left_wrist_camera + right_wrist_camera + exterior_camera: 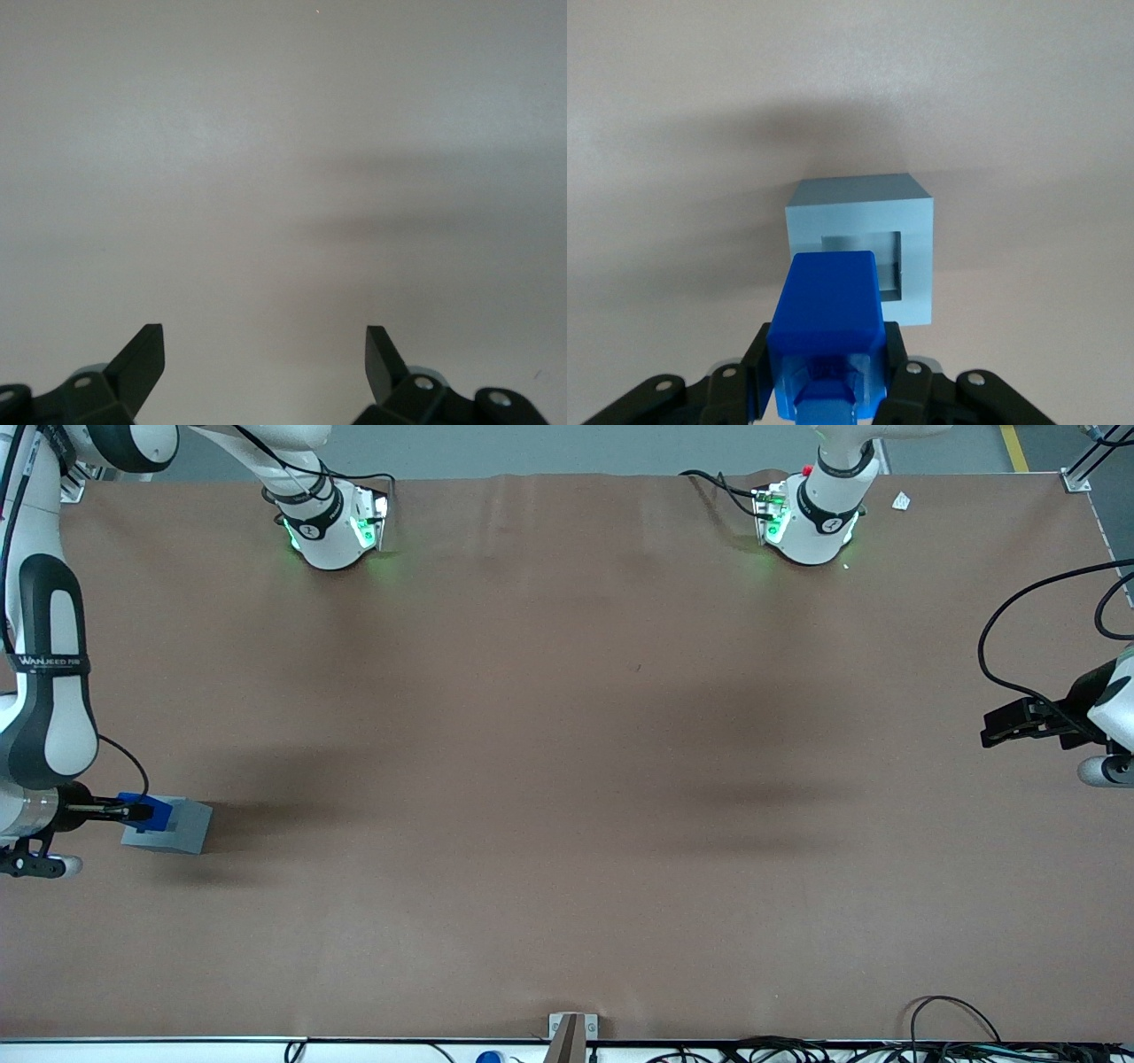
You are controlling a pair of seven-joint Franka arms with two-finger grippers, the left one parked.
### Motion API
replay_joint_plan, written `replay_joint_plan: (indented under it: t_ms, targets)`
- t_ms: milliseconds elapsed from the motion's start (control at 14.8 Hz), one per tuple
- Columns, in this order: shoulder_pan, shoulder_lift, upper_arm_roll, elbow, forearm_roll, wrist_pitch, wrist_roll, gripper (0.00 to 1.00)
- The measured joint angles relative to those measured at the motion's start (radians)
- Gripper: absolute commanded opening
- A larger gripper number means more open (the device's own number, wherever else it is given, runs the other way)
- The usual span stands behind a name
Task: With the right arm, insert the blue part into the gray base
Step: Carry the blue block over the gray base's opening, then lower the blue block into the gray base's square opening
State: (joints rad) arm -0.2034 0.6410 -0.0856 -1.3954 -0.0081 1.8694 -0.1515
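Observation:
The gray base (177,828) (864,248) sits on the brown table near the working arm's end, its square recess (864,261) facing up. My right gripper (133,812) (826,354) is shut on the blue part (151,811) (826,314), which overlaps one edge of the recess in the image. The black fingers (908,367) press against both sides of the blue part. Whether the blue part touches the base cannot be made out.
The brown table cover (567,779) spreads wide toward the parked arm's end. Both arm bases (332,527) (811,518) stand at the table edge farthest from the front camera. A small bracket (571,1032) and cables (957,1036) line the nearest edge.

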Motion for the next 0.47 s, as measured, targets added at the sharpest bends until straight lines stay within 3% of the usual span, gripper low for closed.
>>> replay_joint_plan:
  t_ms: [473]
  targets:
    - [-0.002, 0.017, 0.0, 0.019, -0.001, 0.0, -0.001, 0.01]
